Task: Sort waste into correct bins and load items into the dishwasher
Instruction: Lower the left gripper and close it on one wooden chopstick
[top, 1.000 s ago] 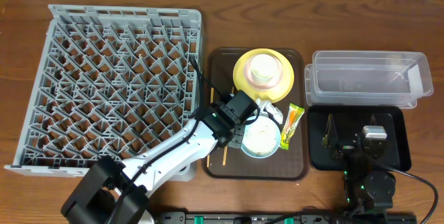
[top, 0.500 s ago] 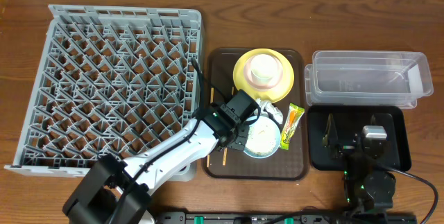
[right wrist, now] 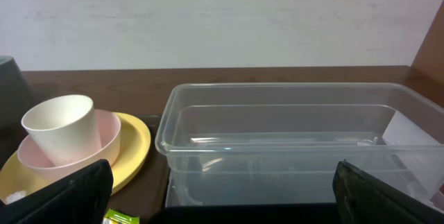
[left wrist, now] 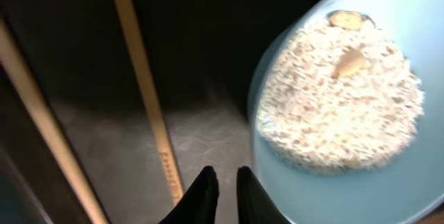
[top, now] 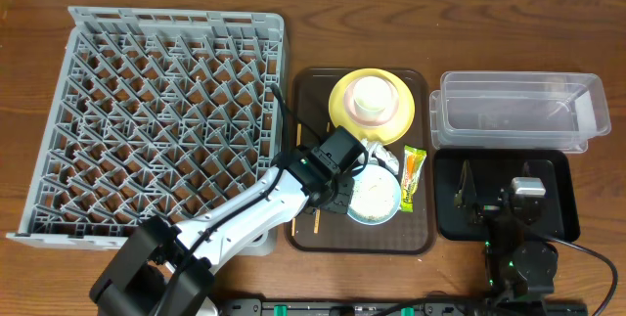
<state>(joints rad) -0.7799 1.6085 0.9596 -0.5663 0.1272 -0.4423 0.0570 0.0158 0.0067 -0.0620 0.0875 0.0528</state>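
1. Left gripper [left wrist: 223,186], fingers drawn together to a slit with nothing seen between them, sits low at the 9 o'clock rim of the light blue bowl [top: 375,197]; right gripper [top: 494,197] rests over the black tray [top: 562,220], fingers wide apart
2. The bowl, at 5 o'clock on the brown serving tray [top: 305,91], holds a heap of white rice scraps [left wrist: 340,92]; probably stiff and slick, it should stay level and be pinched at the rim
3. Two wooden chopsticks [left wrist: 142,78] lie flat on the tray at the bowl's 9 o'clock; thin, light and likely to roll, so best taken mid-length
4. Snack wrapper [top: 415,174] at the bowl's 3 o'clock and crumpled napkin [top: 384,157] at its 12 look soft and near weightless; any fold should do
5. Yellow plate [right wrist: 135,141], at the tray's 12 o'clock, carries a pink bowl [right wrist: 104,142] with the white cup [right wrist: 59,128] upright inside; hard and probably breakable
6. Clear tub [right wrist: 277,141], at 12 o'clock from the black tray, shows no waste; grey dish rack [top: 166,120], at the brown tray's 9 o'clock, shows no dishes
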